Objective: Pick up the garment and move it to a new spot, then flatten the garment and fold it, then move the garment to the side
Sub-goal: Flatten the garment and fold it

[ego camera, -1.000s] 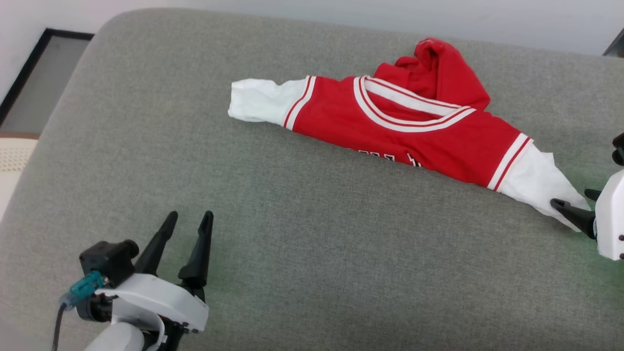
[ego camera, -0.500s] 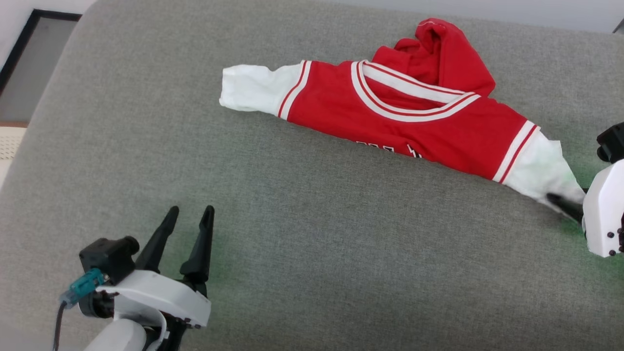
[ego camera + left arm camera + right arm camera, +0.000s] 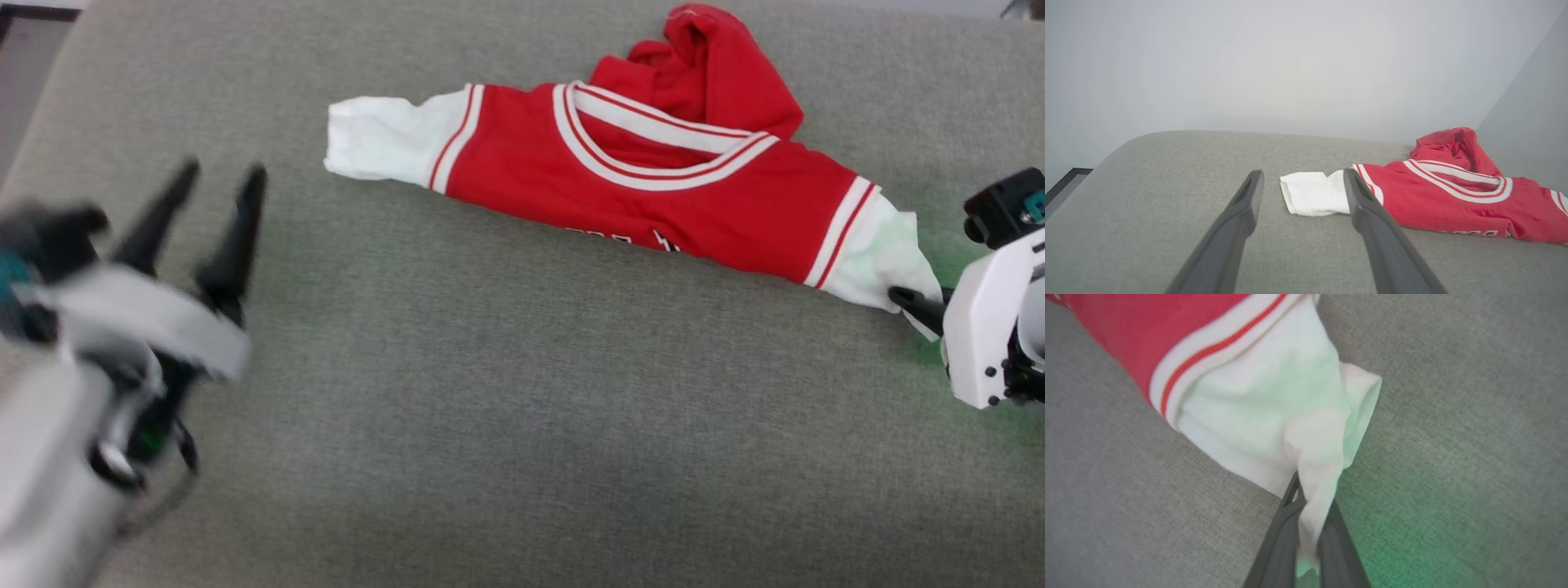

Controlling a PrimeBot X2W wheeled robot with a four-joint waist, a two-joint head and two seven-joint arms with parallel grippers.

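- The fingers (image 3: 1278, 547) of the right gripper (image 3: 914, 304) are pressed together on a pinch of white cloth, at the end of one sleeve of the shirt (image 3: 637, 188).
- The left gripper (image 3: 1302, 176) has its fingers (image 3: 1229, 237) spread wide with nothing between them. It is above the cushion (image 3: 490, 408), apart from the shirt.
- The red shirt lies on the grey cushion, towards its far side. In the head view its long axis runs sleeve to sleeve, from upper left down to lower right.
- The striped round neck opens towards the far edge of the cushion. Just behind it, red cloth is bunched into a raised lump.
- The free white sleeve points towards the robot's left. In the left wrist view its cuff shows in the gap between the left fingers, further off than their tips.
- The held sleeve narrows to a point at the right fingers, and a green tint falls on it and on the cushion beside it.
- The chest lettering sits along the near folded edge; only its tops show and it cannot be read.
- In the head view the left gripper is blurred, the right gripper is cut off by the frame edge, and just one right finger shows.
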